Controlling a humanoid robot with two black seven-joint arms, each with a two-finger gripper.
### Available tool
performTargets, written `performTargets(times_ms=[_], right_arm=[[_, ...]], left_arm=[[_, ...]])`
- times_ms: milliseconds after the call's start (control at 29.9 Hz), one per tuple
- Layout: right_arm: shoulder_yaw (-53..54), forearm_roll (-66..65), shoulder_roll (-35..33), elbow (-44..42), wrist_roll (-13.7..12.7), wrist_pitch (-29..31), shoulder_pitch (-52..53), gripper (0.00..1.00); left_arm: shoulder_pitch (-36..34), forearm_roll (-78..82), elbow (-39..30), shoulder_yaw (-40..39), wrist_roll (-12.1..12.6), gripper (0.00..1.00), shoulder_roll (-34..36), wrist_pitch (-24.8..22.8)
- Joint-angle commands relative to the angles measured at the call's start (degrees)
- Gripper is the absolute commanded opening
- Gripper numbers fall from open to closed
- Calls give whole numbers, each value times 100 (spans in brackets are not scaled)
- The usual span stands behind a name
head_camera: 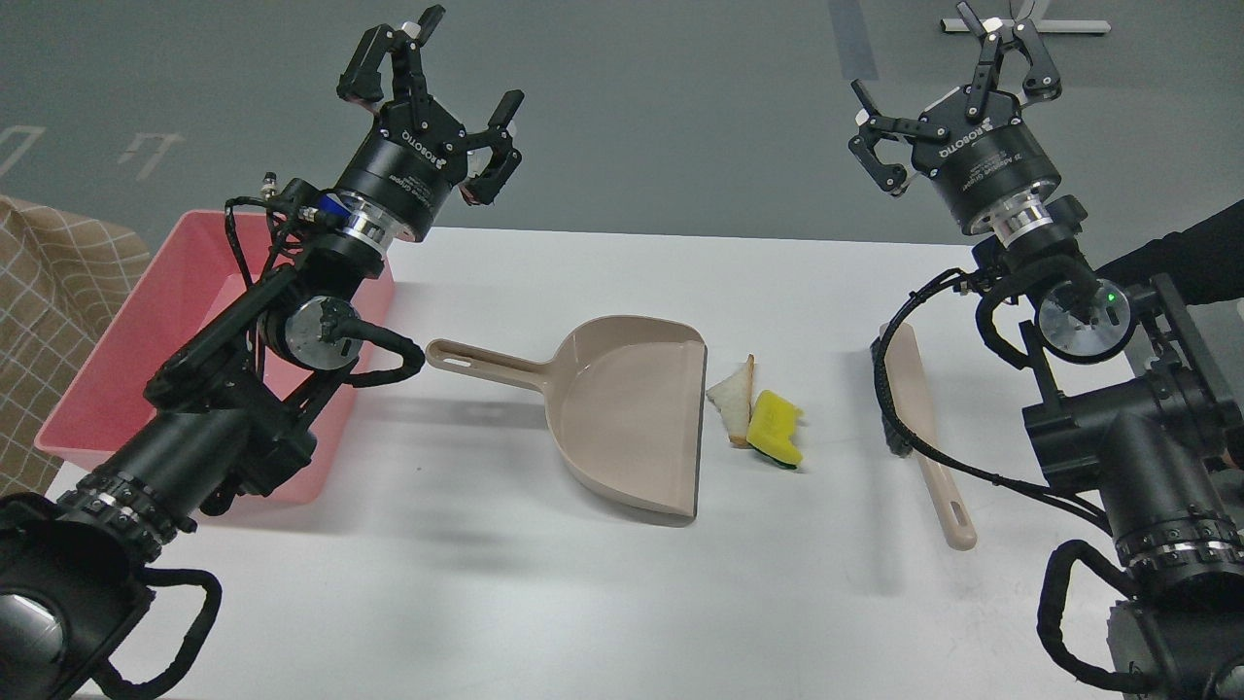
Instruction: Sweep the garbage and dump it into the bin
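Observation:
A triangular white bread slice (733,394) with tan crust and a yellow sponge (775,425) with a dark green layer lie side by side on the white table (505,583), just right of the beige dustpan's open edge. The beige dustpan (627,413) lies flat mid-table, handle pointing left. The pink bin (146,331) stands at the table's left edge, partly hidden by my left arm. My left gripper (432,92) is open and empty, raised above the table's far left. My right gripper (957,92) is open and empty, raised above the far right.
A beige brush (928,433) with a long handle lies on the table right of the garbage, partly behind my right arm's cable. A checked brown cloth (44,311) lies left of the bin. A person's dark trouser leg shows at the right edge.

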Motion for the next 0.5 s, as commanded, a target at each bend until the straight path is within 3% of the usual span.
performTargets(times_ms=[0,468], right_arm=[[0,0,0,-1,0,0,1,100],[0,0,0,-1,0,0,1,100]], left_arm=[[0,5,4,3,-1,98,2,26],[9,13,4,29,-9,98,2,43]])
